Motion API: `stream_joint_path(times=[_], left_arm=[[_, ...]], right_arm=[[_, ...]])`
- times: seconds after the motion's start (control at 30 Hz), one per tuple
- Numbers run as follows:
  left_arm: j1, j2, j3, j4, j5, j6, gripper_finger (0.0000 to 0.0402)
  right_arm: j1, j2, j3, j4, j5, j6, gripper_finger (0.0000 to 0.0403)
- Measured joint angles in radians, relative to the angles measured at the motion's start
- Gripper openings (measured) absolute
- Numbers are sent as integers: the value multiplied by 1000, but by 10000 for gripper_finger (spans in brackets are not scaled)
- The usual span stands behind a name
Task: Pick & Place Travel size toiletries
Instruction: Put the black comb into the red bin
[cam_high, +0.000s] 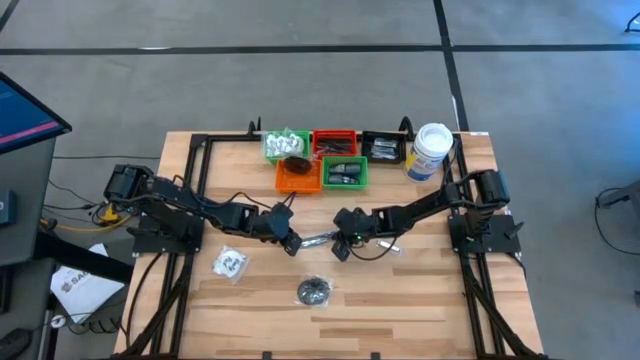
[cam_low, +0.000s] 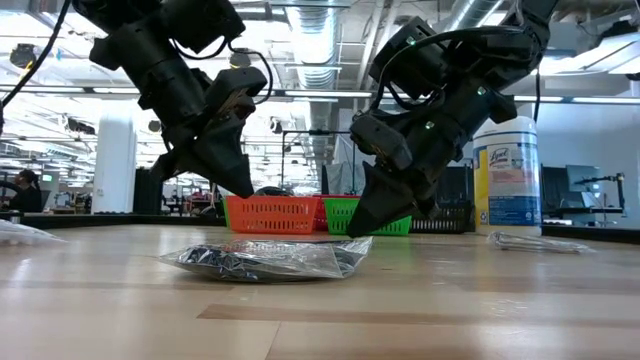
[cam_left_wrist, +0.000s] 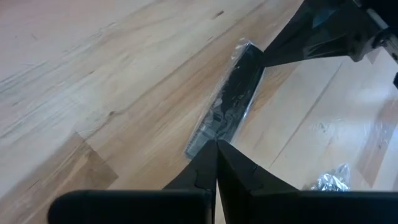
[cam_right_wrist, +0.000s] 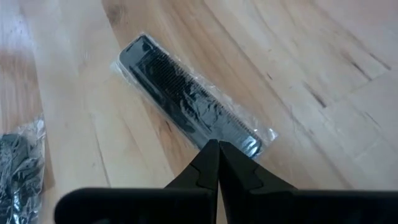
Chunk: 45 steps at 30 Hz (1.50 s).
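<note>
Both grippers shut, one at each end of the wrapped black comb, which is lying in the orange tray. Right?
Not the tray. The comb lies on the bare wooden table, in front of the orange tray, as the high view shows. The left gripper and right gripper are shut, one at each end.

Wooden table (cam_high: 420, 290): wrapped comb (cam_right_wrist: 189, 96), packets (cam_high: 230, 263), trays (cam_high: 335, 145)

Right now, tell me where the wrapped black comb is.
In the high view the wrapped black comb lies mid-table between the shut left hand and shut right hand, each at one end.
</note>
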Motion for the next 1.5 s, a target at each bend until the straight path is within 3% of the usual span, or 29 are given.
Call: stream_joint_path(times=[1.5], left_arm=[[0, 0, 0, 30, -1, 0, 1]], right_arm=[[79, 2, 0, 12, 85, 71, 0]])
